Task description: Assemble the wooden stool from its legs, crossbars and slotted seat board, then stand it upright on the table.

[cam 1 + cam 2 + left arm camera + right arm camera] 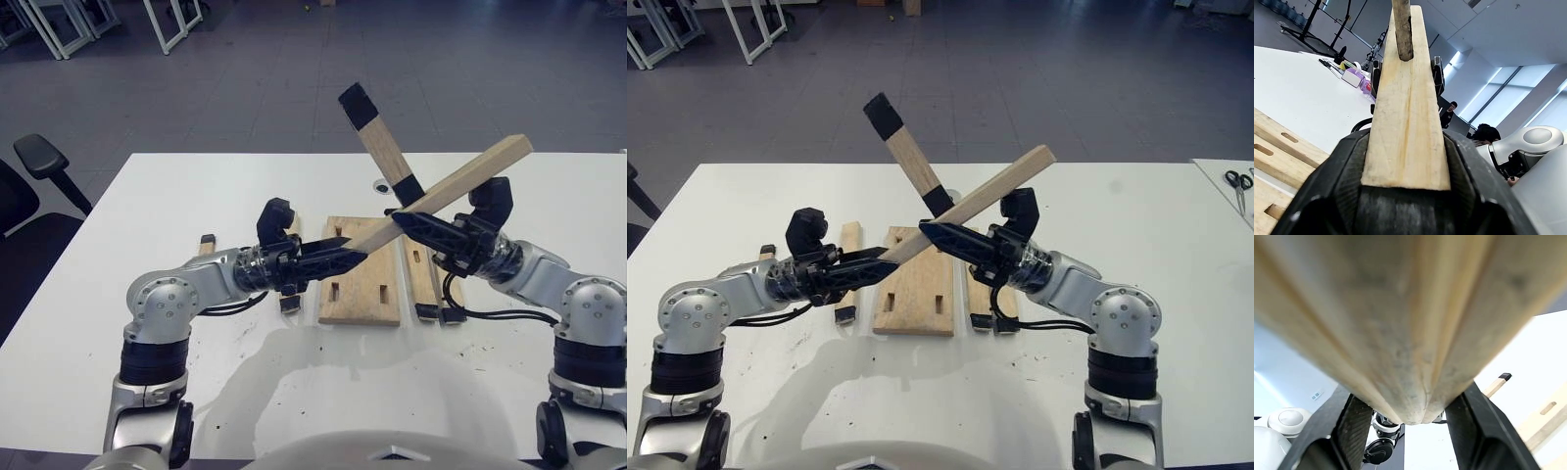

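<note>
Slotted seat board point(358, 286) centred on table point(196, 196) beneath crossed legs: left gripper point(345, 251) clamped on plain leg point(460, 181) aimed 2 o'clock, right gripper point(398, 216) clamped on same plain leg, black-tipped leg point(380, 147) aimed 11 o'clock, loose bars point(421, 279) at board's 3 and 9 o'clock.

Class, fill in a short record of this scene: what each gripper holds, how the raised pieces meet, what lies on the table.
Left gripper: shut on plain crossbar
Right gripper: shut on same plain crossbar
Raised pieces: crossed in the air above the table
Seat board: flat on white table, between the arms
Stage: stool not yet assembled
</note>
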Controlling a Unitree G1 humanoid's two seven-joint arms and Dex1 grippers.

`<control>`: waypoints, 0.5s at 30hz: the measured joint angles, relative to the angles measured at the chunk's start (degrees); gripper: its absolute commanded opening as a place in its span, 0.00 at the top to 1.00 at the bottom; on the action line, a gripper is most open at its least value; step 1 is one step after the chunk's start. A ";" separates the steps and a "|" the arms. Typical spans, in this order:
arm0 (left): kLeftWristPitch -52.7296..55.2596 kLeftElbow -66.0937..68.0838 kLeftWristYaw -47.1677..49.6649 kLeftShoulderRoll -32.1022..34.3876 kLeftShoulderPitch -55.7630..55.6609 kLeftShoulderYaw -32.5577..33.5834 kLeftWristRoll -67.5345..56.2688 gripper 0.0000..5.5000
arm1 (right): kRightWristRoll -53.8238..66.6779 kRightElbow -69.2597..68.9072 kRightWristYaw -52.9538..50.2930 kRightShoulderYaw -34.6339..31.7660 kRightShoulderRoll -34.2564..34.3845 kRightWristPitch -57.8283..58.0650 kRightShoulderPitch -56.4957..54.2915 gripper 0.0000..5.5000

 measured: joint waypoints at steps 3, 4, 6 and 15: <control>-2.34 0.00 -0.15 -0.10 -0.03 1.40 0.00 0.45 | 0.07 0.42 1.00 -0.04 -0.72 0.02 0.01 0.63; -3.60 0.30 -0.10 -0.21 -0.47 2.79 -0.10 0.45 | 0.18 0.44 0.99 -0.05 -0.78 0.02 0.15 0.63; -5.87 1.66 1.19 -1.20 -2.51 5.75 -1.11 0.45 | 0.16 0.30 1.00 -0.04 -0.91 0.00 1.68 0.63; -28.63 1.87 12.56 2.98 3.68 -12.01 39.18 0.45 | -6.42 0.85 2.25 -2.97 -3.59 -3.25 6.79 0.63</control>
